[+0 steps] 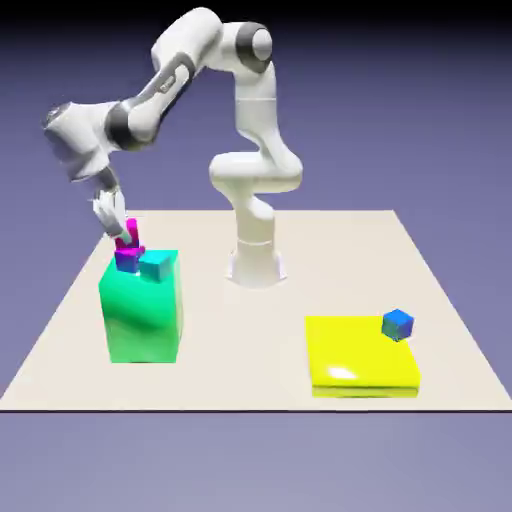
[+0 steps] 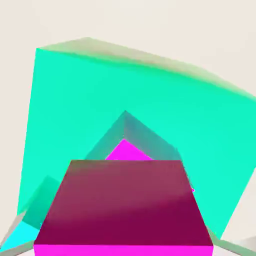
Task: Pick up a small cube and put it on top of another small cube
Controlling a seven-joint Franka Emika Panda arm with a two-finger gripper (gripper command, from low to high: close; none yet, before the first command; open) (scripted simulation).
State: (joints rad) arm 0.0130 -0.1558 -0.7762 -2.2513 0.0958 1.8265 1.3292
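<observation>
The small pink-magenta cube (image 1: 132,238) is held in my gripper just above the other small cube (image 1: 126,261), which has purple-blue sides. The lower cube stands on the tall green block (image 1: 142,310) at the exterior view's left. My gripper (image 1: 123,231) slants down onto the pink cube from the upper left, with its fingers on either side of it. In the hand view the pink cube (image 2: 125,205) fills the lower middle. The lower cube's magenta top (image 2: 127,151) shows just beyond it. Grey slivers of fingertips (image 2: 11,231) touch the cube's sides, so the jaws are closed on it.
A teal cube (image 1: 156,265) sits on the green block right beside the lower cube, and shows as a cyan patch (image 2: 20,237) in the hand view. A flat yellow slab (image 1: 360,355) lies at the front right with a blue cube (image 1: 397,323) on its far corner.
</observation>
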